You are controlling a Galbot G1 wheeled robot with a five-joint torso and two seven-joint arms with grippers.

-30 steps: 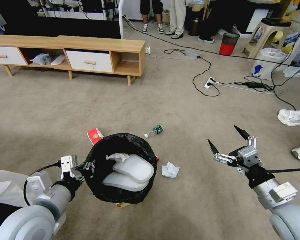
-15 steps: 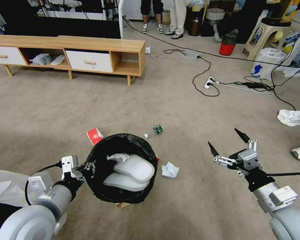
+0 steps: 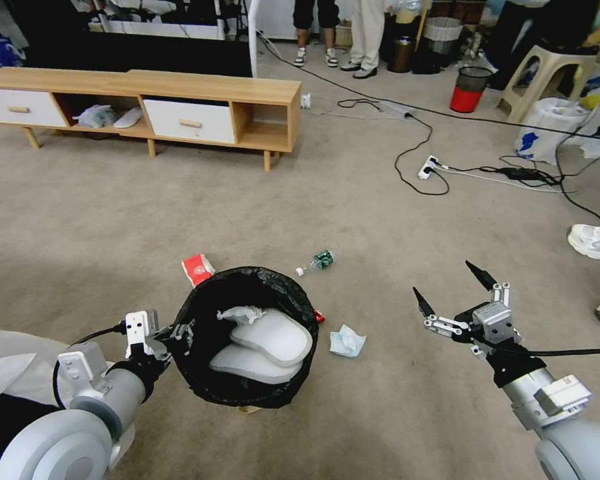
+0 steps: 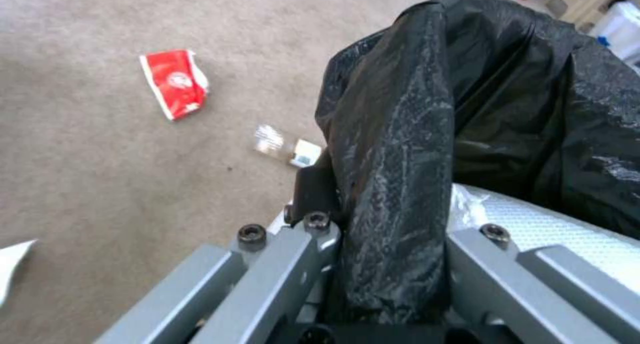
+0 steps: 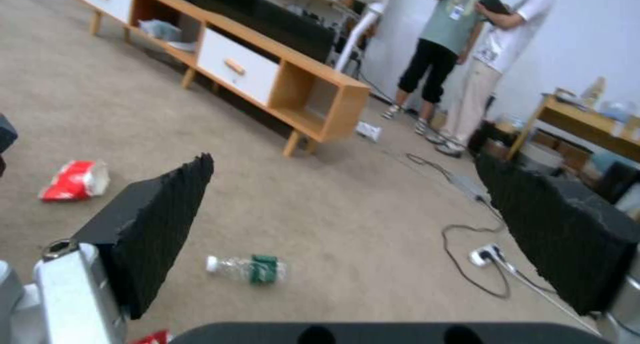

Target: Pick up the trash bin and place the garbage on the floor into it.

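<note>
My left gripper [image 3: 179,333] is shut on the near-left rim of the trash bin [image 3: 247,393], holding it low over the floor [image 3: 393,413]. Its black bag [image 4: 400,149] folds over the rim between the jaws. Inside the bin lie two white slipper-shaped pieces [image 3: 273,337] and a crumpled tissue [image 3: 240,313]. Garbage lies around it: a red-white packet [image 3: 198,268], a clear bottle with a green label [image 3: 317,261], a white tissue [image 3: 348,341], a bit of red can [image 3: 320,317] and brown paper [image 3: 250,409] under the bin. My right gripper [image 3: 445,280] hovers open and empty, right of the tissue; the bottle [image 5: 250,269] lies ahead of it.
A low wooden cabinet [image 3: 180,100] stands at the back left. Cables and a power strip [image 3: 428,167] run across the carpet at the back right, near a red bin [image 3: 468,90] and a white plastic bag [image 3: 543,130]. A person's white shoe [image 3: 595,241] rests at the right edge.
The whole picture has slid a little to the right, so the camera has turned. The left gripper keeps its hold on the bin. The right gripper has sunk slightly and stays open.
</note>
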